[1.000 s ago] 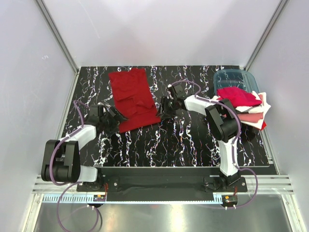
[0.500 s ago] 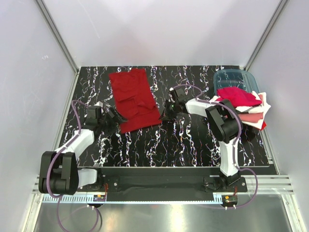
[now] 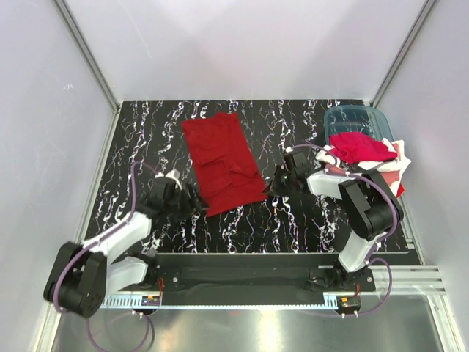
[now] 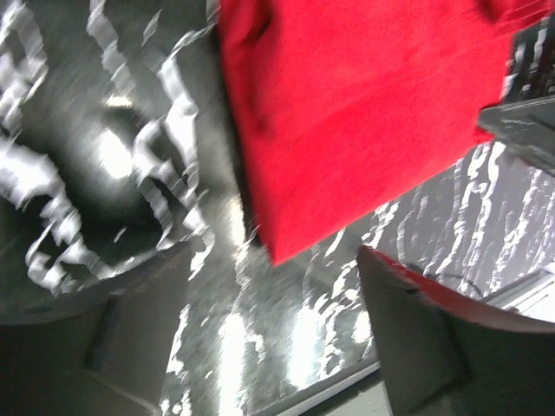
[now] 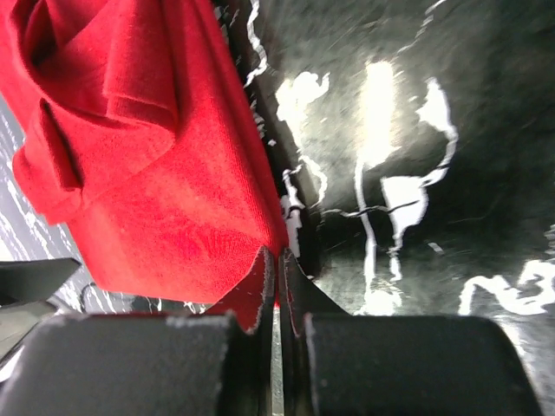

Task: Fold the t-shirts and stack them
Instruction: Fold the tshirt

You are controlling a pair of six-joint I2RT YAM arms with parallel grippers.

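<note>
**Deep red shirt, near corners, three views**

Top view: I see the deep red t-shirt (image 3: 223,161) lying on the table (image 3: 293,220), with the left gripper (image 3: 194,203) and right gripper (image 3: 270,188) at its near corners. The other t-shirts (image 3: 363,147) are heaped at the right.
Left wrist view: the jaws are spread, with the shirt corner just ahead of them.
Right wrist view: the jaws are pressed together, pinching the shirt's corner, a grip unreadable from above.

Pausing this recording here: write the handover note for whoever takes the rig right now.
Right gripper: shut on the deep red t-shirt at its near right corner.
Left gripper: open around its near left corner, no grip.
That shirt lies spread on the table; the pile of t-shirts sits at the right, overlapping the teal bin.
Done: no finished stack visible.
Remaining: fold this shirt, then the pile.
</note>
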